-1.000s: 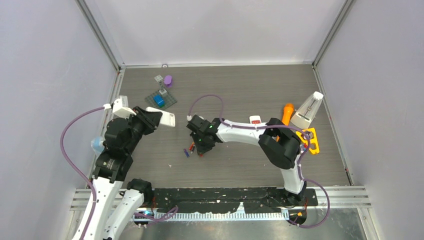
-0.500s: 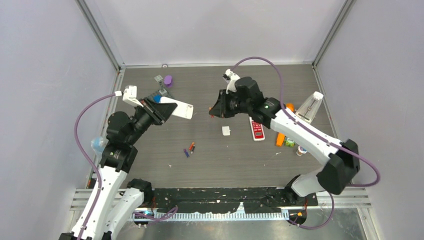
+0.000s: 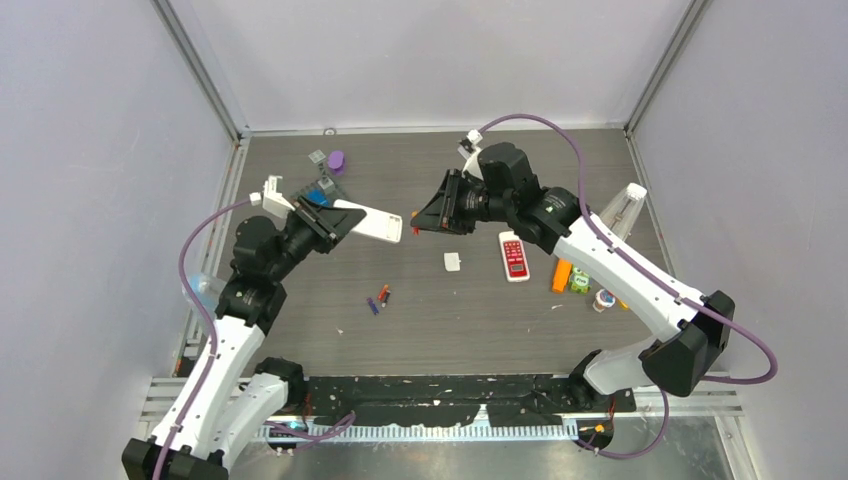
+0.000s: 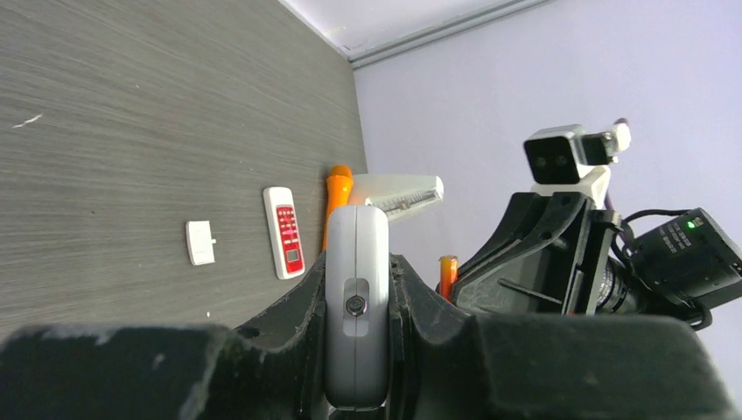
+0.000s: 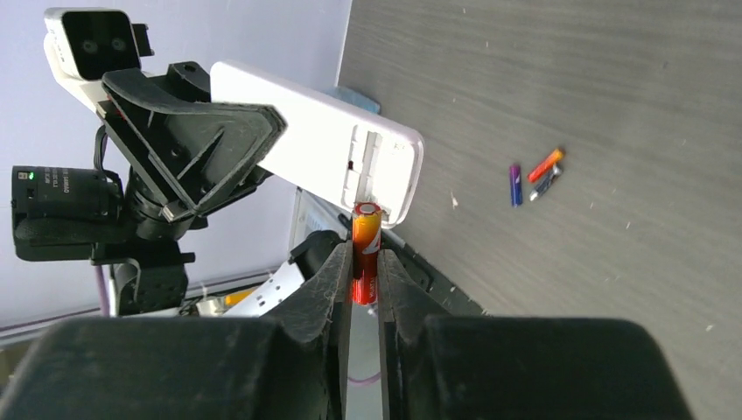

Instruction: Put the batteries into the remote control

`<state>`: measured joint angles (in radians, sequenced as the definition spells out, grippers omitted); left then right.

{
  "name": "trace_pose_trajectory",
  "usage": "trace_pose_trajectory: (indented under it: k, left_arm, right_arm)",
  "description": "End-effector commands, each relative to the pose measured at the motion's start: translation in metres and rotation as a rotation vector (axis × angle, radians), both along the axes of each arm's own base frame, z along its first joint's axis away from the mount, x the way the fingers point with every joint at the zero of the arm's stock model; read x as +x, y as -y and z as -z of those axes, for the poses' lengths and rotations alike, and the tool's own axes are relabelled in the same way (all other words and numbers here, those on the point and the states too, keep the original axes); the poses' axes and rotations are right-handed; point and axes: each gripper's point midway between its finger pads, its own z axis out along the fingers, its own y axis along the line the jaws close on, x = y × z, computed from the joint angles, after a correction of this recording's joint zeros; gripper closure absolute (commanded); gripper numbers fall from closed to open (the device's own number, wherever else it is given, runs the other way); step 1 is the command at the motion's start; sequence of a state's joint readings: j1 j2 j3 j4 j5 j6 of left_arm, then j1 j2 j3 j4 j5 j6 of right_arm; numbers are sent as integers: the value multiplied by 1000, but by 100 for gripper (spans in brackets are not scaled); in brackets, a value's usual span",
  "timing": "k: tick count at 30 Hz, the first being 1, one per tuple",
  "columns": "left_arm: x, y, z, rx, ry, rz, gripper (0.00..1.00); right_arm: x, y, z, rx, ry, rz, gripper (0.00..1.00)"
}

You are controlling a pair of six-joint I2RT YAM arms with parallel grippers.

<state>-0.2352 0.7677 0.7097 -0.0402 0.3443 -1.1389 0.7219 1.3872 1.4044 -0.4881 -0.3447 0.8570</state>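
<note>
Red-orange battery (image 5: pixel 366 238) sits pinched in R gripper (image 3: pixel 430 214), jaws narrow round it, tip still a short gap away from the end of white remote (image 5: pixel 315 144). L gripper (image 3: pixel 328 218) clamps that remote by its sides, up off the table (image 3: pixel 500 330). Loose batteries (image 3: pixel 378 298) lie approx 6 o'clock of the remote's end, white cover (image 3: pixel 452 261) at their 2 o'clock, red-button remote (image 3: pixel 514 256) at its 3 o'clock.
</note>
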Motion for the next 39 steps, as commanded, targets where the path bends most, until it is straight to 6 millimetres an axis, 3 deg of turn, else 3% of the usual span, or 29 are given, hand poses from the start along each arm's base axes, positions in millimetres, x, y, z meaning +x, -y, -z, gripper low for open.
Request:
trace_pose_trajectory:
  k: [1,16,39]
  left_arm:
    - [-3,7,-26,-77,115,51,100]
    - [-15,14,-1,-99,166,113,100]
    - [-27,17,15,-88,79,153,100]
  right_arm:
    - [-11,-6,-4,46,-147,47,82]
    - [-33,-18,46,-26,-321,82,81]
    - [-24,-24,93,-133,-417,145,81]
